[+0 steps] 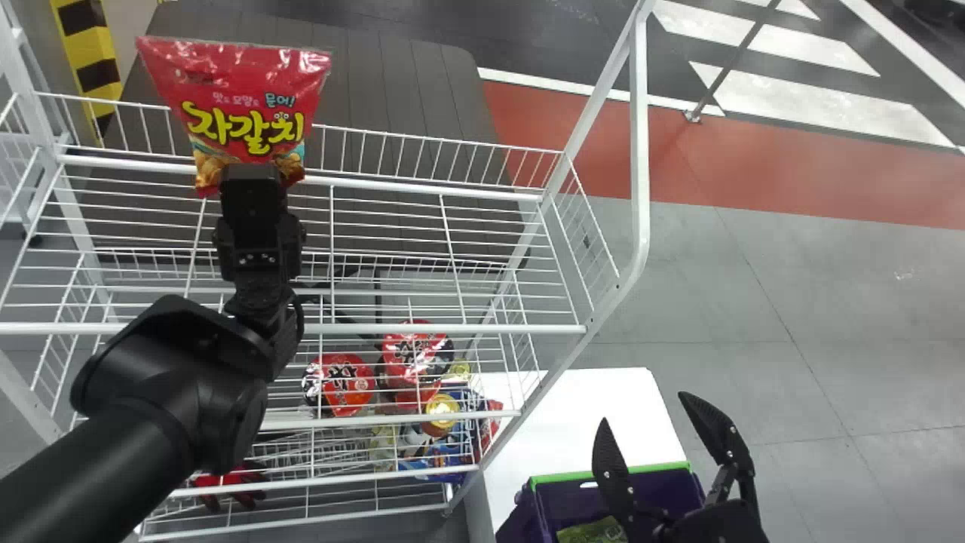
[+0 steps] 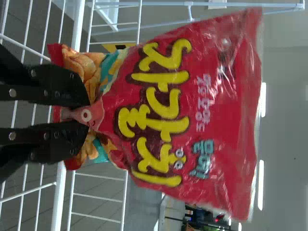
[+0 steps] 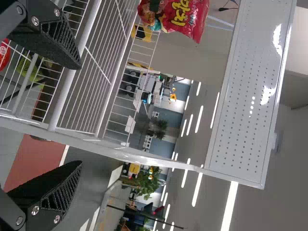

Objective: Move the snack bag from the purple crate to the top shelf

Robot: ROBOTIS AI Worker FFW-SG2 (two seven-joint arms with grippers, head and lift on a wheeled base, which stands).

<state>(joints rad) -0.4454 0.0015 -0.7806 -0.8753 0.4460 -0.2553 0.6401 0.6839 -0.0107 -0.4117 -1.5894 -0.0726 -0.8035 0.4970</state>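
Note:
In the head view my left gripper (image 1: 252,177) is over the left part of the white wire top shelf (image 1: 384,234), shut on the lower end of the red snack bag (image 1: 241,98). The bag stands upright above the shelf's back rail. In the left wrist view the left gripper (image 2: 86,113) pinches the snack bag (image 2: 192,115) at its bottom edge. My right gripper (image 1: 652,437) stays with its fingers wide apart over the purple crate (image 1: 678,490), at the lower right. The right wrist view shows the right gripper (image 3: 79,115) with nothing between its fingers, and the snack bag (image 3: 185,17) beyond.
Red-lidded cups (image 1: 347,385) and other packages lie on the lower shelf. A white table (image 1: 603,392) with a green package (image 1: 592,532) in the crate stands right of the rack. The rack's white side post (image 1: 639,151) rises between the shelf and the right arm's side.

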